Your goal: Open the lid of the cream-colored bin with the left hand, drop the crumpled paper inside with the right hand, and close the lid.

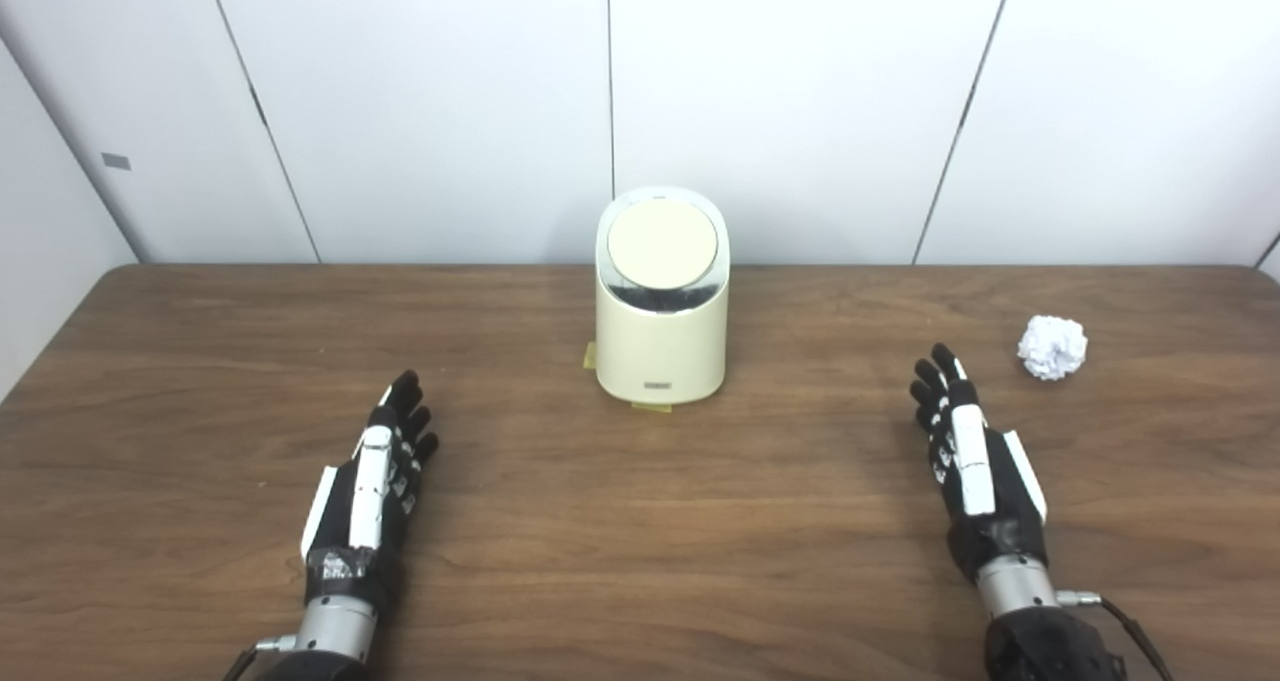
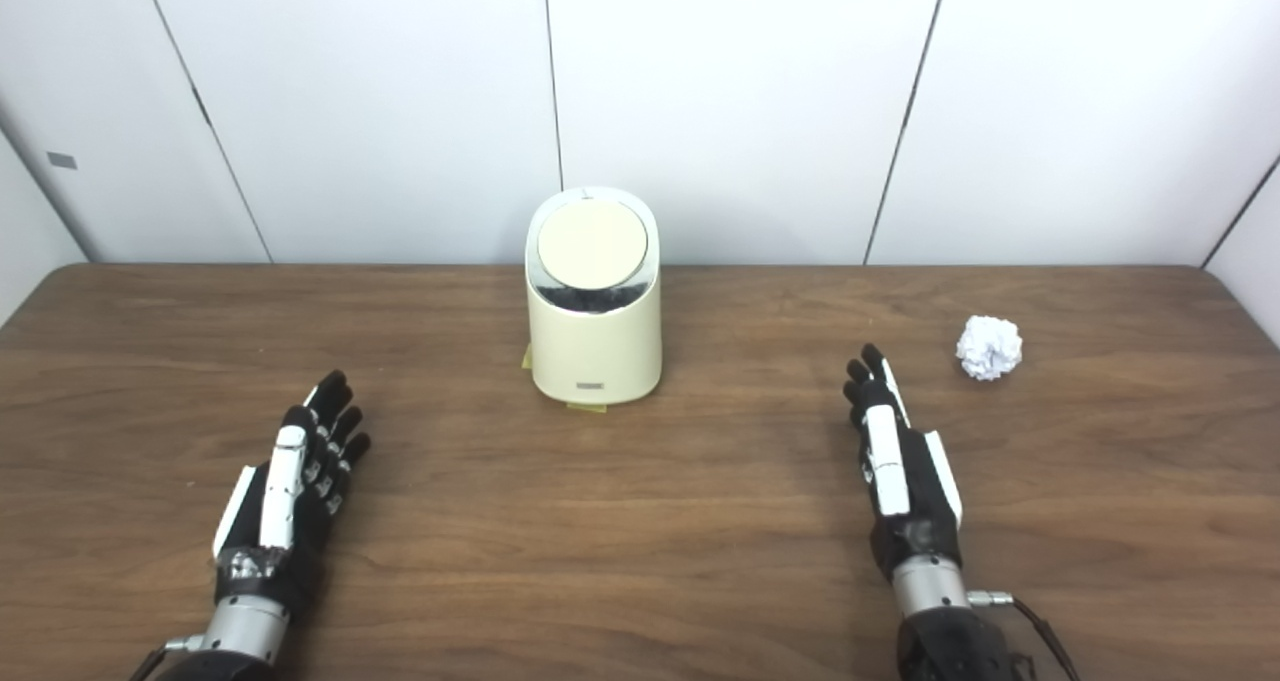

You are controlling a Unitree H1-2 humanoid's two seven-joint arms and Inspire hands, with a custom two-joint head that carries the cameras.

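A cream-colored bin (image 1: 662,341) stands upright at the middle back of the wooden table (image 1: 640,521). Its round lid (image 1: 662,245) sits tilted toward me, and a dark, shiny band of the rim shows below its front edge. A white ball of crumpled paper (image 1: 1052,347) lies on the table at the right. My left hand (image 1: 375,471) hovers open and empty at the front left, well short of the bin. My right hand (image 1: 968,451) hovers open and empty at the front right, its fingertips a little short and left of the paper.
Small yellow tape marks (image 1: 590,357) stick to the table at the bin's base. White wall panels (image 1: 800,101) rise right behind the table's far edge. Bare tabletop lies between the two hands.
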